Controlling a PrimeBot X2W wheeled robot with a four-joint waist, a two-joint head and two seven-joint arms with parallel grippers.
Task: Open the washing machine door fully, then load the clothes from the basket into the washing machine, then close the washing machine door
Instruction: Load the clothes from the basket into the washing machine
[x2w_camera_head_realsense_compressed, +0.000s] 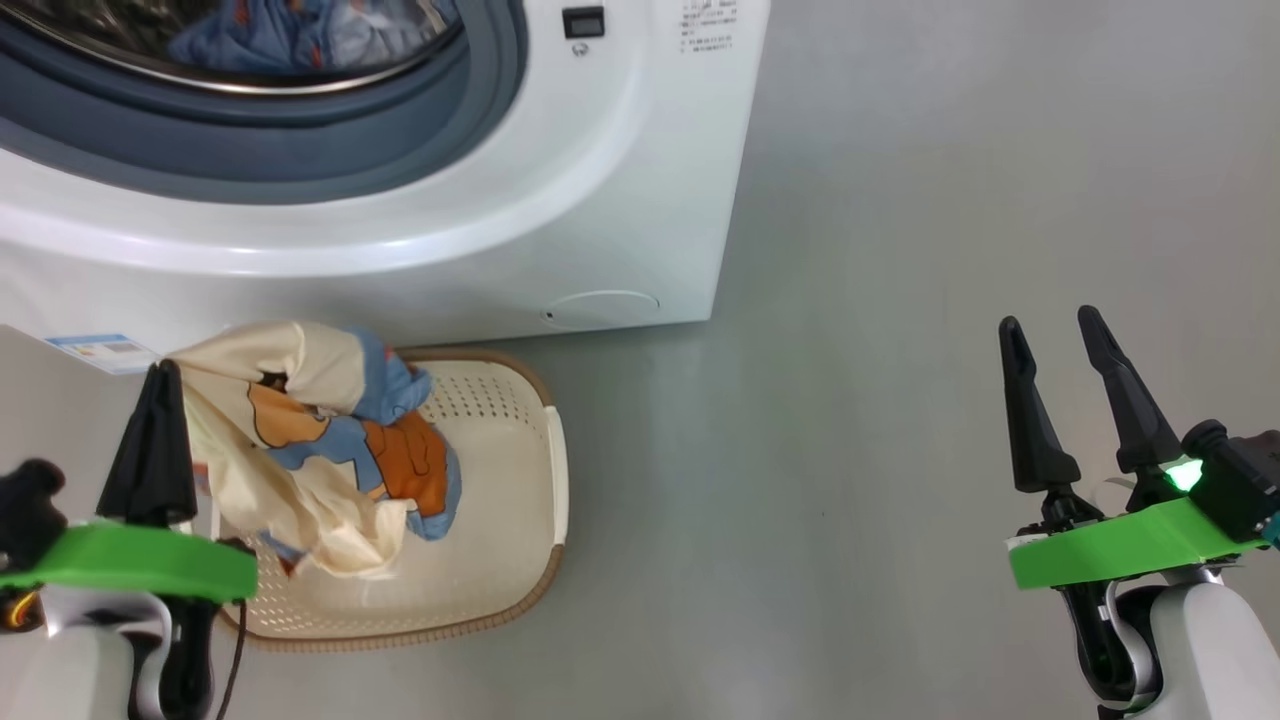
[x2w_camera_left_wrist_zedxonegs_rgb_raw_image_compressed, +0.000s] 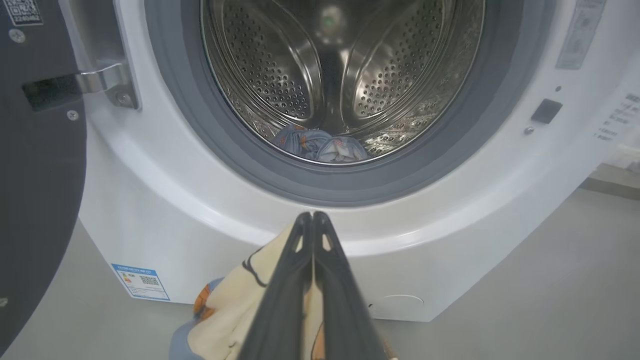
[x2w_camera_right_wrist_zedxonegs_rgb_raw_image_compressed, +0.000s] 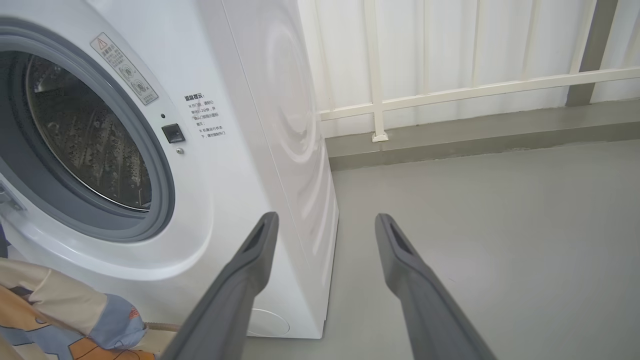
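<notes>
Cream garment (x2w_camera_head_realsense_compressed: 300, 470) hangs over basket's (x2w_camera_head_realsense_compressed: 555, 470) left edge, before washing machine (x2w_camera_head_realsense_compressed: 620, 200).
Left gripper (x2w_camera_head_realsense_compressed: 165, 375) pinches it; right gripper (x2w_camera_head_realsense_compressed: 1050, 325) spread above floor (x2w_camera_head_realsense_compressed: 900, 400).

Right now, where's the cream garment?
Head view, lower left: the cream garment hangs pinched in the shut left fingers, over the basket, just in front of the washing machine.
</notes>
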